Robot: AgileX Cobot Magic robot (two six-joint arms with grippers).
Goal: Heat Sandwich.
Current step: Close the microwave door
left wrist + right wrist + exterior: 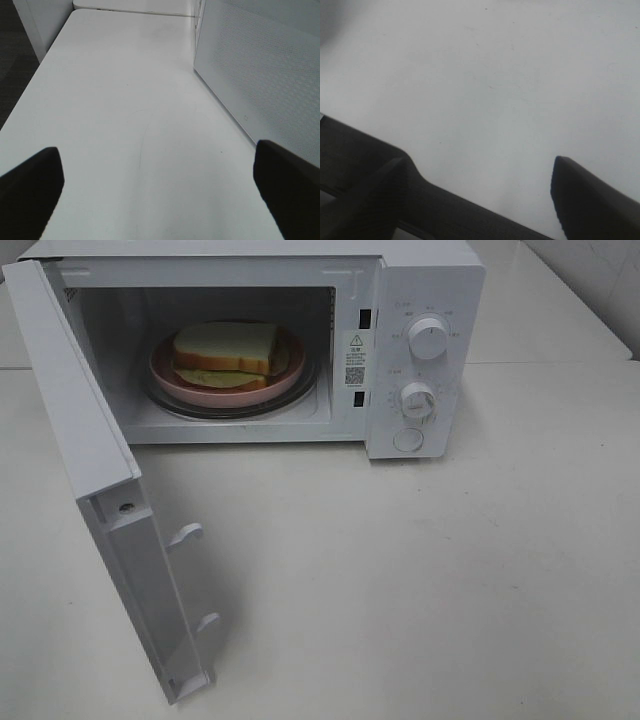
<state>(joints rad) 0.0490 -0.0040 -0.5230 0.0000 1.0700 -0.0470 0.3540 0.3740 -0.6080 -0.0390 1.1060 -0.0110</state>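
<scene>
White microwave (430,280) standing at the back of the worktop (420,580), its door (75,430) open wide on the left of the exterior high view. Inside the cavity, a glass turntable (245,412) carries a round pink plate (210,393). The sandwich (225,348), two white slices with tan crust and pale green filling, lies on this plate, wholly within the chamber. On the control panel right of the cavity, an upper knob (428,339), a lower knob (417,400) and a round button (408,440) form a column. The door's free edge reaches toward the front of the worktop, with two latch hooks (185,533) projecting from its inner face. To the right of the door, a broad stretch of worktop in front of the oven gives open room. Left gripper (155,150): jaws spread wide over the worktop, beside the door's perforated panel. Right gripper (480,160): jaws likewise parted, gripping nothing, above plain worktop.
</scene>
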